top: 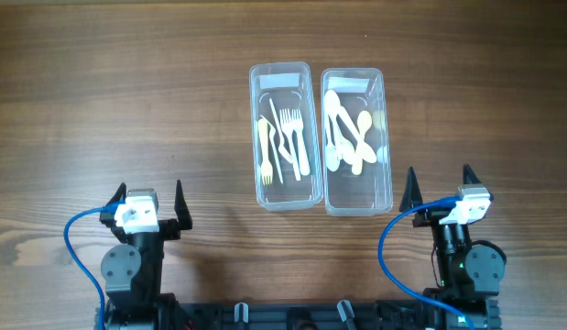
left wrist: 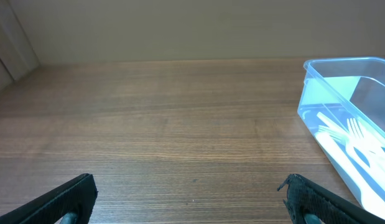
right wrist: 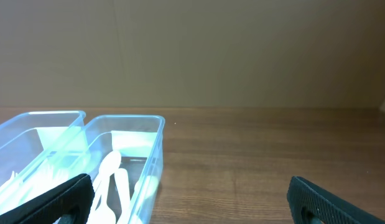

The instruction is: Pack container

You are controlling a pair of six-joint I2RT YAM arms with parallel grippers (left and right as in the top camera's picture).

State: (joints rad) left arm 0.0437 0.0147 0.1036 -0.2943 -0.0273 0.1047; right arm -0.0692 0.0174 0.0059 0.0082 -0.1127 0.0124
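**Overhead.** Two clear, round-cornered rectangular plastic tubs sit touching side by side on the wood-grain table [top: 100, 92]. The fork container [top: 261, 188] lies ahead of the left gripper [top: 148, 197] and off to the right of its fingers, well apart from them. The spoon container [top: 386, 183] lies ahead of the right gripper [top: 440, 183], just left of its fingers. Both pairs of fingers are spread wide, holding and touching nothing. The forks [top: 292, 137] are white with one yellowish; the spoons [top: 343, 137] are cream.

**Left wrist.** The black fingers [left wrist: 71, 198] are spread wide with bare wood between them. The fork container [left wrist: 316, 93] sits beyond the right finger, translucent bluish, with forks [left wrist: 357, 140] inside.

**Right wrist.** The fingers [right wrist: 329, 199] are spread wide and grip nothing. The fork container [right wrist: 30, 121] and spoon container [right wrist: 152, 146] lie ahead of the left finger, with smooth spoons [right wrist: 111, 171] showing inside.
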